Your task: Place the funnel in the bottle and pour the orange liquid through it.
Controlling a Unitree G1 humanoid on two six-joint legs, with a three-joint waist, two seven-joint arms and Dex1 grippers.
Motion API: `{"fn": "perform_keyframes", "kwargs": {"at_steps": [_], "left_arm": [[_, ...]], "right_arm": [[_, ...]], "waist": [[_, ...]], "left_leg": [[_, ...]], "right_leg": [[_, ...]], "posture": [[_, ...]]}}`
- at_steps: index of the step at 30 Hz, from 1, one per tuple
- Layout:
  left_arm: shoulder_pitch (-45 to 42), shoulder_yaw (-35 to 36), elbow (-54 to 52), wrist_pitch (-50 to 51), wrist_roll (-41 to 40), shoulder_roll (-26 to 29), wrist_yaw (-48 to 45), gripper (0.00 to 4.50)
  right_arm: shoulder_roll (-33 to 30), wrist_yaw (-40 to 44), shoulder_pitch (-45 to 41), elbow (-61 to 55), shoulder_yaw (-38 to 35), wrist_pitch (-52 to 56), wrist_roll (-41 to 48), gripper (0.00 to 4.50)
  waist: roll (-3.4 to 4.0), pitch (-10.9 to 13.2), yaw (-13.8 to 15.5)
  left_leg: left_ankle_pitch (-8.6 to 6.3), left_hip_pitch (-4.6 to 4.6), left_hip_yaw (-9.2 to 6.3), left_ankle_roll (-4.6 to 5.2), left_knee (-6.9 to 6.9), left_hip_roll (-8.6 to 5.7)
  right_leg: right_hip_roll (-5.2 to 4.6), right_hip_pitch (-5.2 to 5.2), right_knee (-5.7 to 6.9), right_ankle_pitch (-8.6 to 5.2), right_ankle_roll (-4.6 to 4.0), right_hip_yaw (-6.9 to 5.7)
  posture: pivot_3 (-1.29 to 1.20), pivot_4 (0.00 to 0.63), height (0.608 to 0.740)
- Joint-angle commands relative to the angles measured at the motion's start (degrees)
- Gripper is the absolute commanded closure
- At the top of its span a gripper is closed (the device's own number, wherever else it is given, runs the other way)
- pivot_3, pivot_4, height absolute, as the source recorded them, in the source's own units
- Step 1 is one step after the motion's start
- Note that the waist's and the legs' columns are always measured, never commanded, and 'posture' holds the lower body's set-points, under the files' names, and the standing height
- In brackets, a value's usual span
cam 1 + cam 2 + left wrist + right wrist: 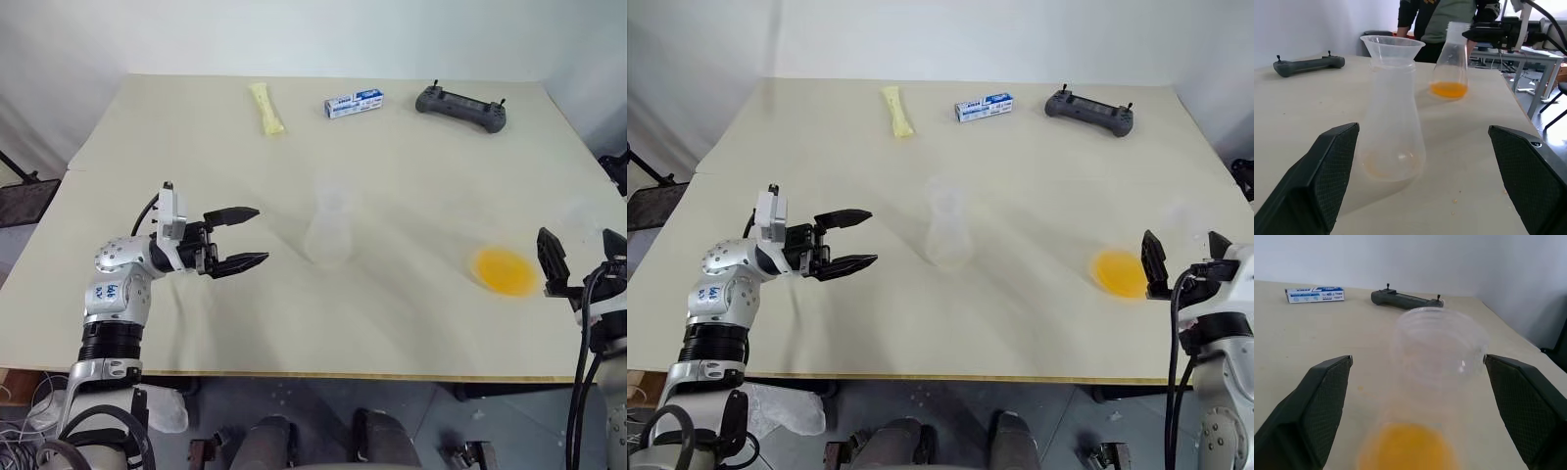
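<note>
The clear bottle (328, 235) stands upright in the middle of the table, and the funnel (1392, 46) sits in its mouth. My left gripper (261, 233) is open, level with the bottle and pointing at it from the left, a short gap away. The orange liquid (505, 271) lies in the bottom of a clear flask (1437, 345) at the right of the table. My right gripper (578, 245) is open at that flask's top, with the neck between its fingers and a gap on each side.
A pale yellow sachet (266, 108), a blue-and-white box (354, 103) and a grey controller (460, 106) lie along the far edge of the table (176, 333). A person (1442, 19) stands beyond the table's right side.
</note>
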Motion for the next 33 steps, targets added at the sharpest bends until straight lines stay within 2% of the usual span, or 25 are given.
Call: {"fn": "perform_keyframes", "kwargs": {"at_steps": [1,29,33], "left_arm": [[-0.5,0.6,-1.7,-0.4,-0.7,0.1,0.6,0.0],[1.5,1.0,-4.9,0.6,-1.3,0.4,2.3,0.0],[1.4,1.0,-5.0,0.6,-1.3,0.4,2.3,0.0]], "right_arm": [[-1.7,0.6,-1.9,1.0,-1.3,0.1,0.8,0.01],[-3.4,3.4,-12.3,14.5,1.8,-4.8,-4.1,0.01],[-2.4,3.1,-13.1,14.7,1.5,-6.4,-4.1,0.91]], "waist": [[0.03,0.0,0.0],[0.15,0.1,-0.1],[0.16,0.1,0.0]], "left_leg": [[0.0,0.0,0.0,0.0,0.0,0.01],[0.0,-0.04,0.0,0.0,-0.01,0.0],[0.0,-0.05,-0.01,0.0,-0.01,0.0]], "right_leg": [[0.0,0.0,0.0,0.0,0.0,0.0],[-0.01,-0.02,-0.04,0.0,0.0,-0.02],[-0.01,-0.02,-0.05,0.0,0.0,-0.04]], "posture": [[0.0,0.15,0.74],[0.0,0.15,0.74],[0.0,0.15,0.74]]}}
